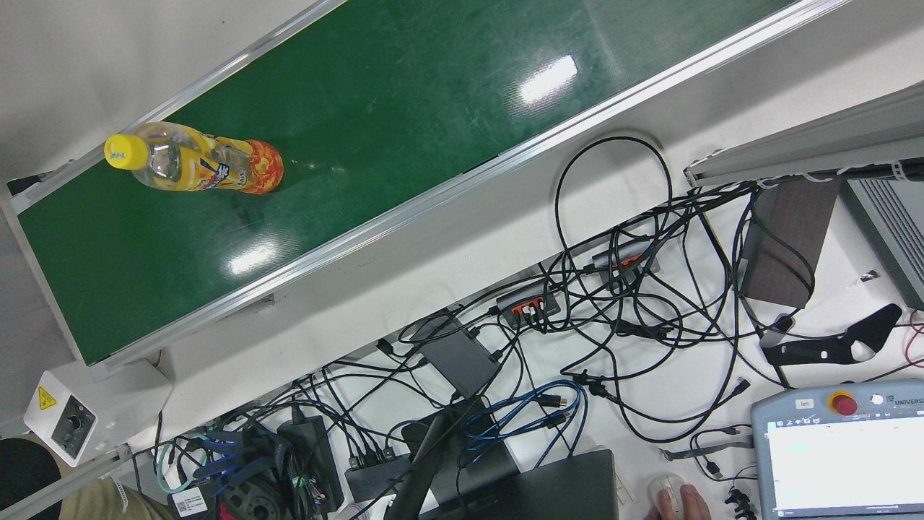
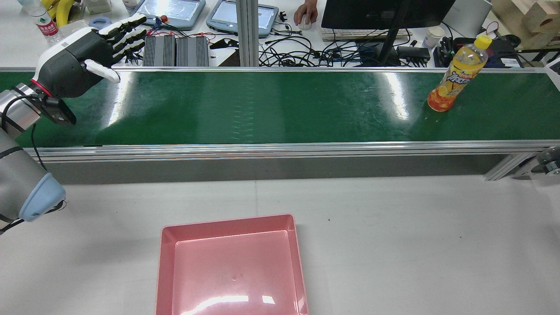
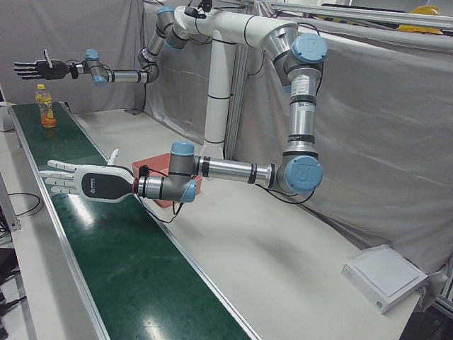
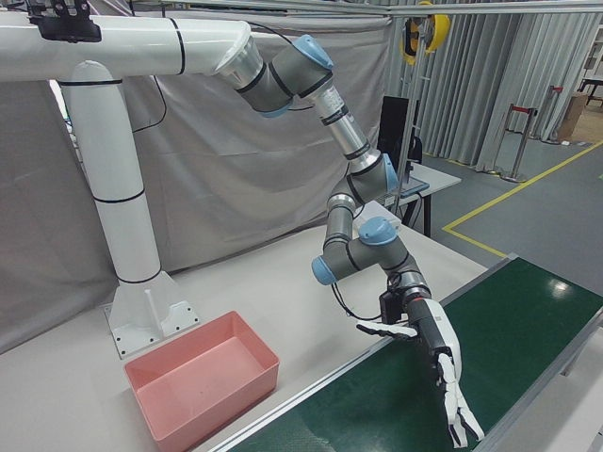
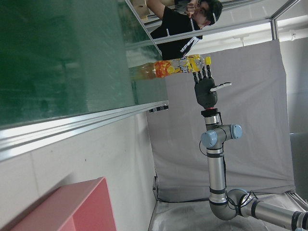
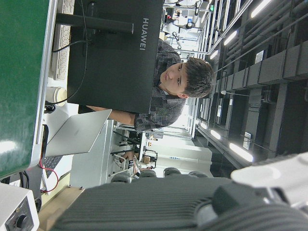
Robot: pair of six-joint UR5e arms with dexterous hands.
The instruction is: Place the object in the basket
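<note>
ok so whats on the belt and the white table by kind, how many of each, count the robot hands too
bottle: 1, upright on the green belt
pink basket: 1, on the white table
robot hands: 2, left hand and right hand, both open over the belt
total: 4

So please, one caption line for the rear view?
Open left robot hand over green conveyor; orange drink bottle upright far right; pink basket empty.
</note>
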